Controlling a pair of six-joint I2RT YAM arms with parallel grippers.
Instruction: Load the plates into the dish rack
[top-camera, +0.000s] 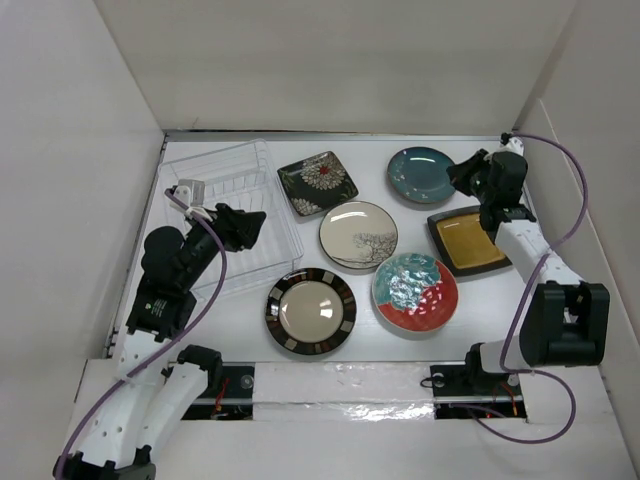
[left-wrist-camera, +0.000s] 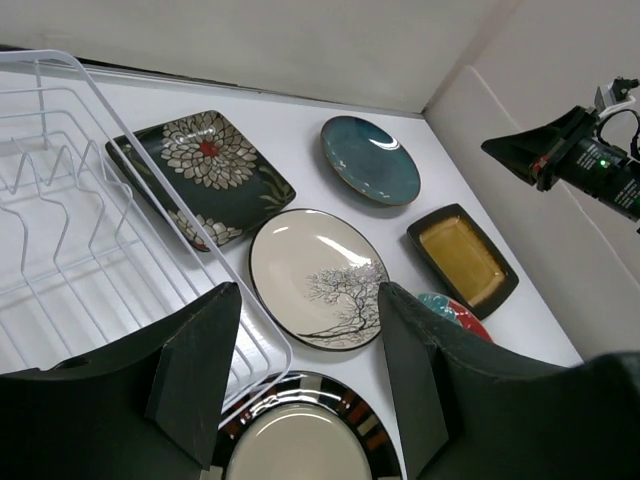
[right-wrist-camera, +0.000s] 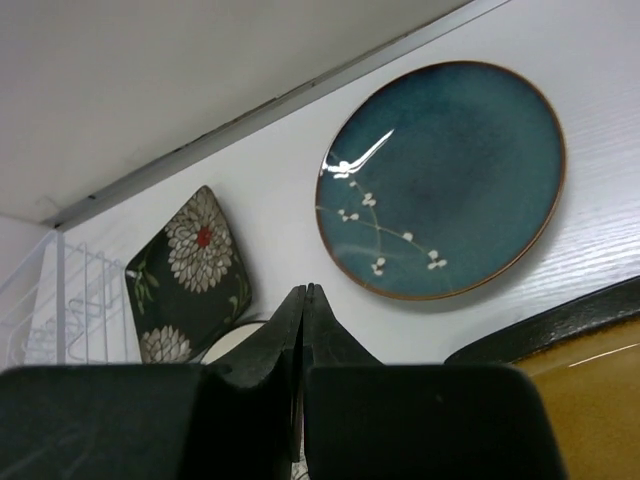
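White tabletop (top-camera: 250, 335): clear-plastic wire dish rack (top-camera: 232, 148) unloaded, six glazed plates (top-camera: 358, 235) beside it; left gripper (left-wrist-camera: 310, 370) spread, right gripper (right-wrist-camera: 303, 300) pinched empty.

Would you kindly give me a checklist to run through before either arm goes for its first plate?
1. Visible slots of the clear plastic-and-wire dish rack free of plates: ok.
2. The left pincer open: ok.
3. The right pincer open: not ok, its fingers are pressed shut.
4. The teal round plate unobstructed ahead of the right pincer: ok.
5. Rack fixed firmly to the white table: cannot tell.
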